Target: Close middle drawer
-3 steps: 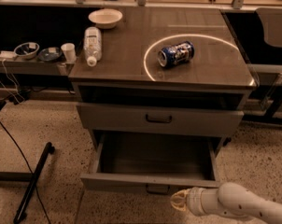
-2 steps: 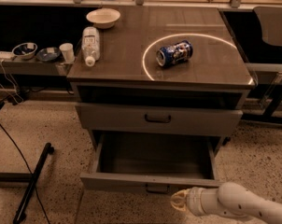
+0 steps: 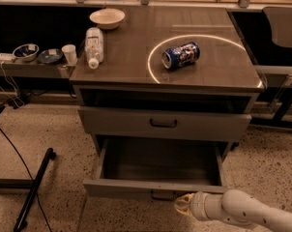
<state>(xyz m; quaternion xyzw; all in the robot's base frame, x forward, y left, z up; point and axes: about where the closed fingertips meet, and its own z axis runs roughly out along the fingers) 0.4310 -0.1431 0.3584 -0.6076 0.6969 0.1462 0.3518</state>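
Note:
The middle drawer (image 3: 136,187) is pulled far out at the bottom of the grey cabinet. It has a slim front with a small dark centre pull (image 3: 163,195) and a bare grey box interior (image 3: 158,158). My gripper (image 3: 182,205) is at the end of the white arm (image 3: 247,211), which comes in from the lower right. It sits right at the drawer's front face, just below and right of the pull. Above is a taller-fronted drawer (image 3: 112,122) with a like handle, standing slightly out.
On the cabinet top (image 3: 223,66) lie a blue can (image 3: 181,55) on its side inside a light ring, a plastic bottle (image 3: 94,46) and a white bowl (image 3: 107,17). A side shelf at left holds bowls (image 3: 26,51) and a cup (image 3: 68,53). A black bar (image 3: 32,190) and cables lie on the floor at left.

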